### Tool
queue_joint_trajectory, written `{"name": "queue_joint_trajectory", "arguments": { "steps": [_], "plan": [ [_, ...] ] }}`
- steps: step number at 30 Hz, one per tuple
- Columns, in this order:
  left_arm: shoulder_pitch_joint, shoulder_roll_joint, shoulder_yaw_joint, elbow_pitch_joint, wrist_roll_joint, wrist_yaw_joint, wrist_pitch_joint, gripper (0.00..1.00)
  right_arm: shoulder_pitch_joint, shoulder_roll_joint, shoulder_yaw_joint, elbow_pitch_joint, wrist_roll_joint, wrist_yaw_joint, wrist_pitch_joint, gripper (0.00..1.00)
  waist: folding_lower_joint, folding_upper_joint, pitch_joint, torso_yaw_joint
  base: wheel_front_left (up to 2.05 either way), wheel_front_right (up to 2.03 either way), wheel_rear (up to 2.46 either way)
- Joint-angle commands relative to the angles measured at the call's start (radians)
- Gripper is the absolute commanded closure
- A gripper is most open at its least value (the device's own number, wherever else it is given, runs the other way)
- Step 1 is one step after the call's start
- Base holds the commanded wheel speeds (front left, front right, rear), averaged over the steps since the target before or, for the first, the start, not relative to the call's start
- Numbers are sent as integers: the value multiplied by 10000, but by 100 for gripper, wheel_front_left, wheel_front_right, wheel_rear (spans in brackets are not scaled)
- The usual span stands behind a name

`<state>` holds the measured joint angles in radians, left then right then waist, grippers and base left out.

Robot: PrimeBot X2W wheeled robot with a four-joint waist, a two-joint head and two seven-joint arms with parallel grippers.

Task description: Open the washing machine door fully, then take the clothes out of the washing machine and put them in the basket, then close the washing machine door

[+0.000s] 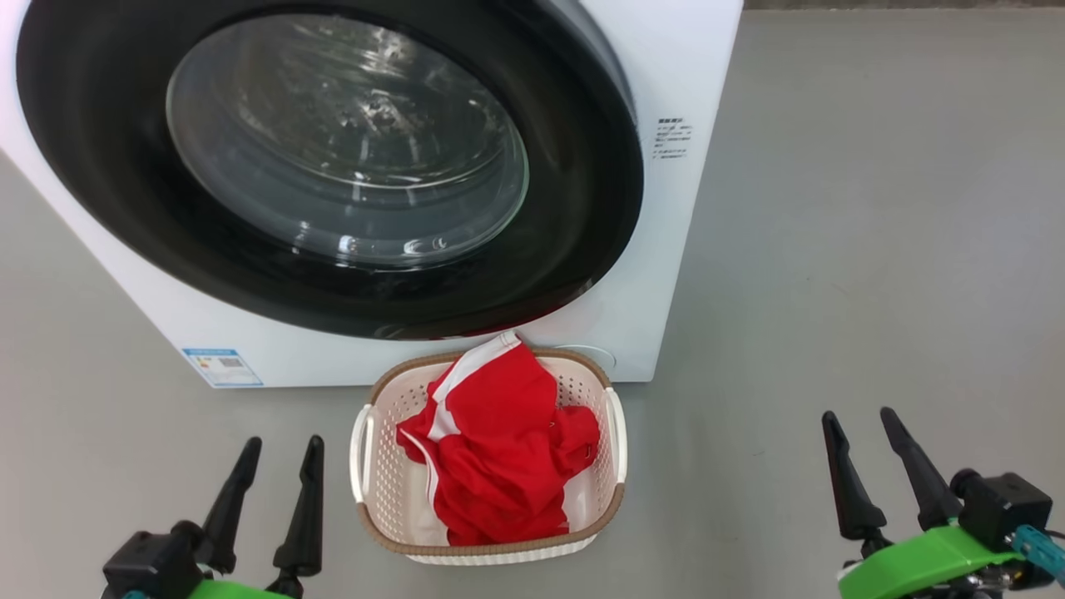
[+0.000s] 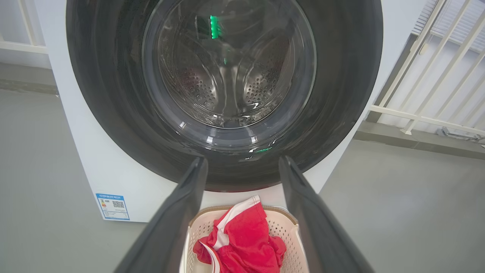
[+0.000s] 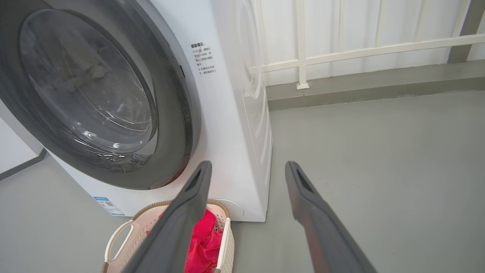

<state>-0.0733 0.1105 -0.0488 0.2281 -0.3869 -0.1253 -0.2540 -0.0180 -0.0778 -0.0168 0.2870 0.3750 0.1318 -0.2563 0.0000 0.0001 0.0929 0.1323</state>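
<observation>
Judging from how things lie, little of the task is left. The large round door with a glossy black rim and bulging clear glass (image 1: 333, 158) is seen lying flat against the front of the big white front-loading washing machine (image 1: 691, 66). The bright red garments with white stripe trim (image 1: 499, 449) are heaped in the small cream-white perforated plastic basket with a brown rim (image 1: 378, 491). The basket stands on the plain grey floor (image 1: 874, 249), just in front of the machine and below the door's lower edge. Through the glass, no fabric is made out in the perforated steel drum (image 2: 227, 87).

Whether the latch has caught cannot be told. If it has not, the door could drift open and the last step would be left undone. A white-trimmed corner of the garments is raised above the basket's far rim, close beneath the door, and could be snagged or dragged out if the door were swung. The basket looks light and could be knocked or tipped if an arm were swept inward.

The left pincer (image 1: 284, 441) and the right pincer (image 1: 857, 414) are held low, well apart from the basket on either side. Each is spread wide with nothing between its fingers.

A blue-bordered paper label (image 1: 222, 367) is stuck low on the machine's front, and a block of small printed text (image 1: 672, 138) sits higher up. A round white cap (image 1: 595, 356) lies just behind the basket, and a white metal railing (image 3: 341, 53) runs beyond the machine. Only the basket stands between the pincers and the door.
</observation>
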Motion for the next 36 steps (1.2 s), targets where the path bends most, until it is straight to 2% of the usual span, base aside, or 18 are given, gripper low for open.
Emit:
{"name": "queue_joint_trajectory", "arguments": {
  "steps": [1, 12, 36],
  "plan": [
    [-19, 234, 298, -286, 63, -54, -78, 0, 75, -47, 144, -321, -112, -11, -55, 0, 0, -1, -113, -115, 0, 0, 0],
    [202, 252, 211, -395, 85, -54, -78, 0, 501, 32, -144, -457, -150, -11, -55, 0, 0, -1, -180, -300, 0, 0, 0],
    [195, 272, 237, -352, -88, -54, -78, 0, 344, 161, -254, -514, -196, -11, -55, 0, 0, -1, -41, -311, 0, 0, 0]
  ]
}}
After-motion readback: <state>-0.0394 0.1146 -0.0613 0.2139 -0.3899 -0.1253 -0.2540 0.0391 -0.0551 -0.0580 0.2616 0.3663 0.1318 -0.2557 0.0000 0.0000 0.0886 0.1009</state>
